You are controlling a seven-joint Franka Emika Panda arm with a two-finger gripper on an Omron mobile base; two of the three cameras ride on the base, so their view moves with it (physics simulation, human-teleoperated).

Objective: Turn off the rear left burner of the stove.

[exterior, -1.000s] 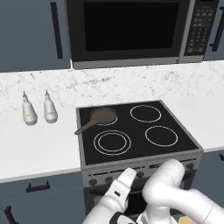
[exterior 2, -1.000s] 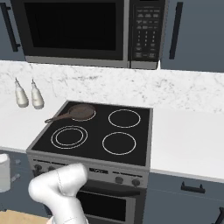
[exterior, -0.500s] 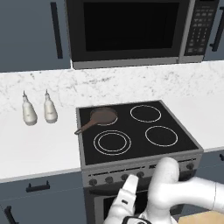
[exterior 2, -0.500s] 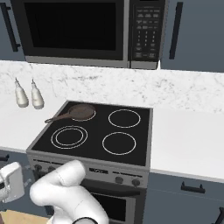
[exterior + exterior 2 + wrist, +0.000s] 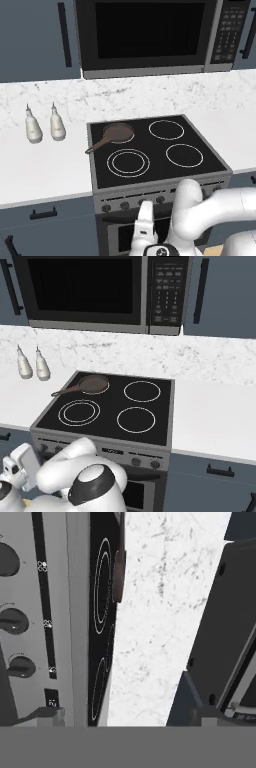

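- Rear left burner at the back left of the stove, under a small brown frying pan; pan handle angled toward the front left corner of the glass.
- Same burner in the right base view, again covered by the pan; stove set between two stretches of white marbled tabletop.
- Front left zone marked by a double white ring; two single rings on the right side of the glass, one rear, one front.
- Row of dark knobs along the front panel, just above the oven door.
- Hand out in front of that panel — higher than the knobs and apart from them; seen too at the left edge of the right base view.
- Fingers hard to make out in either base view; whether spread or pressed together, cannot tell.
- Hand view rolled sideways: three knobs at the left edge, cooktop glass edge-on beside them, pan rim visible above the glass.
- Two white bottles upright on the tabletop left of the stove, side by side, well apart from the pan.
- Black microwave mounted above the stove.
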